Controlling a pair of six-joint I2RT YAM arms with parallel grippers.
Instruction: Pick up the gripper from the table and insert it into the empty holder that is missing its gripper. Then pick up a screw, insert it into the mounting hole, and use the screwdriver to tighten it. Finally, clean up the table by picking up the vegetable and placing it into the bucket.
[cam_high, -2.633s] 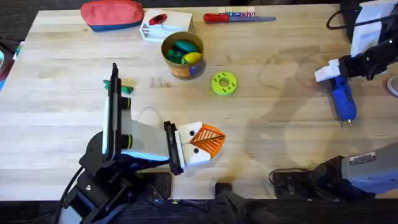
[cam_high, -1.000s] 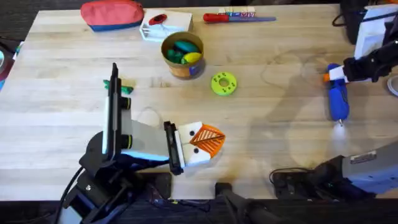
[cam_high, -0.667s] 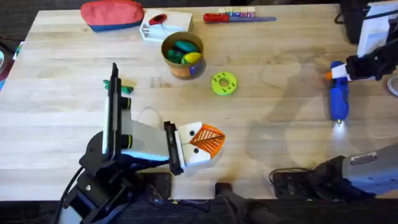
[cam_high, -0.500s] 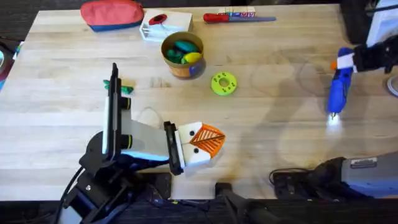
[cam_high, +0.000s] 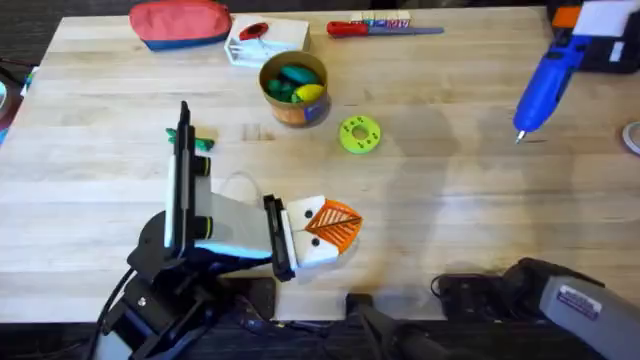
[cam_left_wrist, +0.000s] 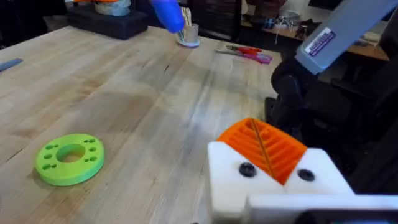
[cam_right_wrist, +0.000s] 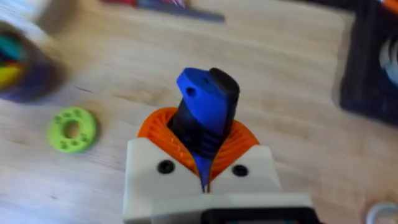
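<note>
now the right tool (cam_right_wrist: 205, 165) is clamped on the blue screwdriver (cam_high: 541, 82), lifted off the desk (cam_high: 450, 200) with its tip angled down. left tool (cam_high: 318, 232) looks closed on nothing near the desk's front edge; bucket (cam_high: 293, 86) sits beyond it.

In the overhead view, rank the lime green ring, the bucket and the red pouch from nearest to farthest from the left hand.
1. The lime green ring, on the table just beyond the left hand.
2. The bucket, farther back, holding toy vegetables.
3. The red pouch, at the table's far left edge.
</note>
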